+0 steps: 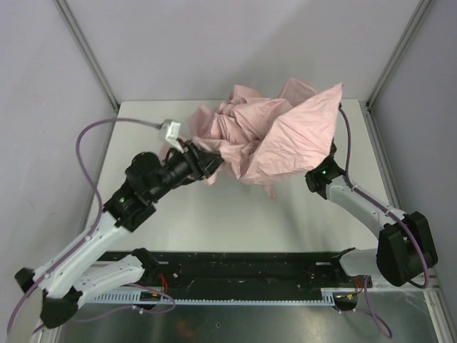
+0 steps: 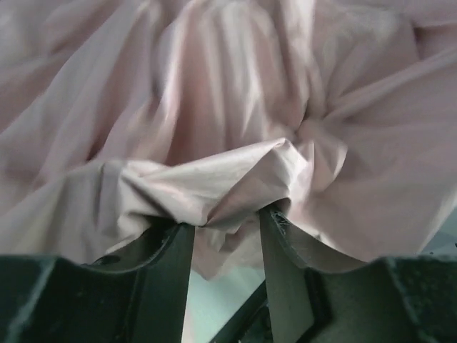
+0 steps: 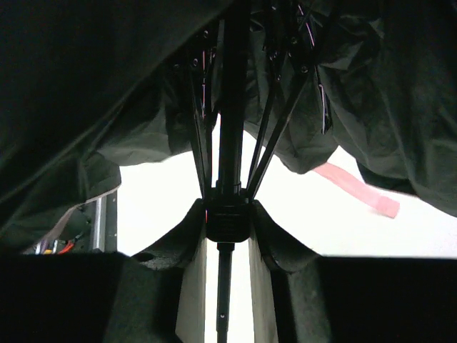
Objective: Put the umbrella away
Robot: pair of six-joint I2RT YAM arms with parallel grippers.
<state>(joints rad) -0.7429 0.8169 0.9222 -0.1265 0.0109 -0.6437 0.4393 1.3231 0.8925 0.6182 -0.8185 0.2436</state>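
Note:
The umbrella is held up half collapsed above the table, a crumpled heap of pale pink fabric. My left gripper is at the heap's left edge. In the left wrist view its jaws stand apart, a fold of pink fabric bunches across the fingertips, and the table shows through the gap below. My right gripper is under the dark lining, shut on the black runner on the thin shaft. A pink strap hangs from the canopy beyond. From above, the right fingers are hidden by fabric.
The white table has grey walls on both sides and at the back. A black rail runs along the near edge between the arm bases. A white connector on a purple cable hangs by the left wrist.

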